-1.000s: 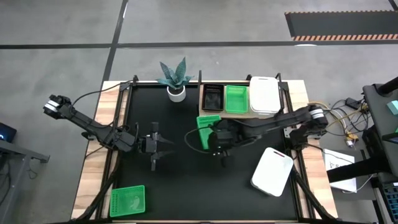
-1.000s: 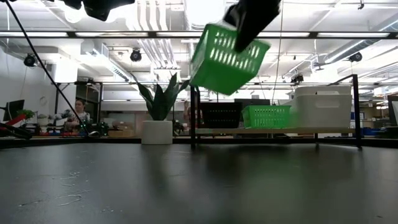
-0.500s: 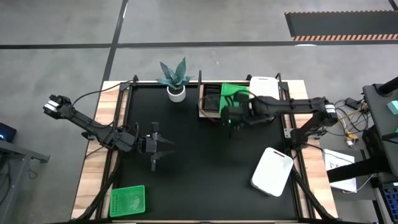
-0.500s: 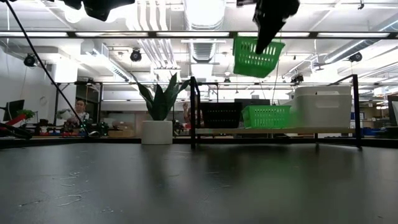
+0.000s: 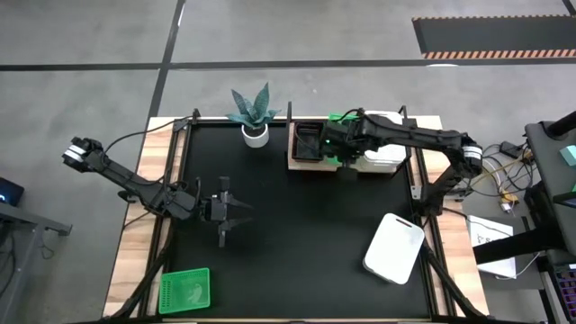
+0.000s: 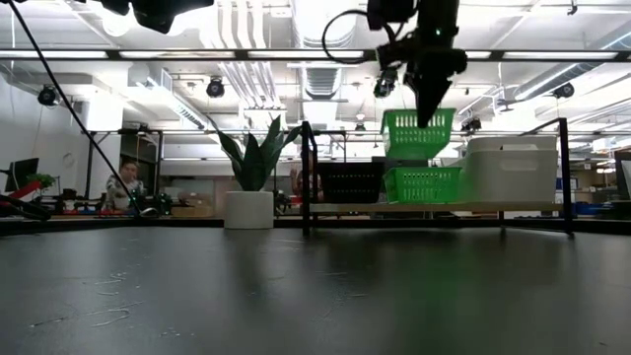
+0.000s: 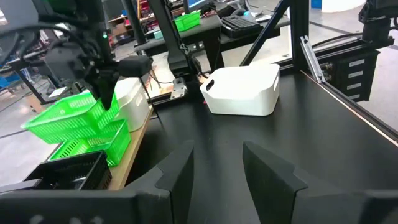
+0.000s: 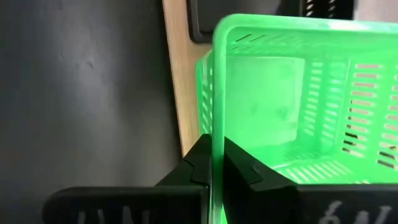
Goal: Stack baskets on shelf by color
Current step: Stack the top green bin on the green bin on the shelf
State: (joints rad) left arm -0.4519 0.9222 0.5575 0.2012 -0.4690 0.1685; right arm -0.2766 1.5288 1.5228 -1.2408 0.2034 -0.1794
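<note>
Flanking held green basket (image 6: 418,131): black basket (image 6: 347,182), probably white stack (image 6: 513,168).

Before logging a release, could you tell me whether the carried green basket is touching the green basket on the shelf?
Apart: the low view shows a gap between the carried green basket and the green basket on the shelf.

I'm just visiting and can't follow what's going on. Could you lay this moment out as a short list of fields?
right gripper: shut on the rim of a held green basket, above the shelf
below it: shelf green basket, between a black basket and white baskets
left gripper: open, empty, over the table
off the shelf: loose green basket, loose white basket
other: potted plant
</note>
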